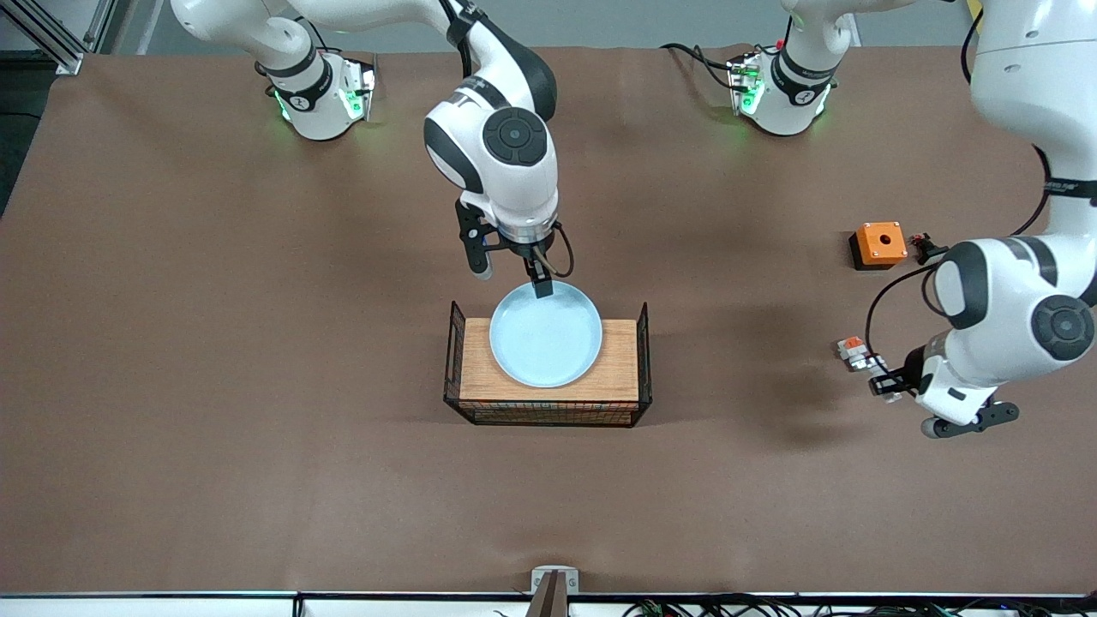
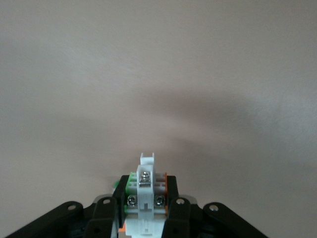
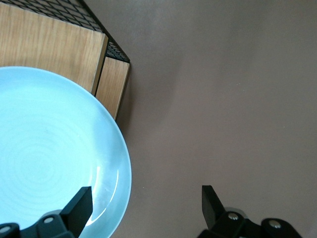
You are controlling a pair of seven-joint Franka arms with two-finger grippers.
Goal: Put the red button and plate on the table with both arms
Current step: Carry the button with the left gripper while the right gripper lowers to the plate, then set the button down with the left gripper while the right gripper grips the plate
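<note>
The pale blue plate [image 1: 545,334] lies on the wooden top of the black wire rack [image 1: 619,377] in the middle of the brown table [image 1: 257,360]. My right gripper [image 1: 512,278] is open and empty. It straddles the plate's rim on the side toward the robots' bases, one finger over the plate [image 3: 49,148] and one outside it [image 3: 146,203]. My left gripper [image 1: 876,370] is shut on the red button [image 1: 853,350], held in the air over bare table toward the left arm's end. The left wrist view shows the button [image 2: 146,191] clamped between the fingers [image 2: 144,208].
An orange box with a round hole [image 1: 880,243] sits on the table toward the left arm's end, with a small black part [image 1: 924,247] beside it. The rack's wooden top [image 3: 44,44] and mesh edge show in the right wrist view.
</note>
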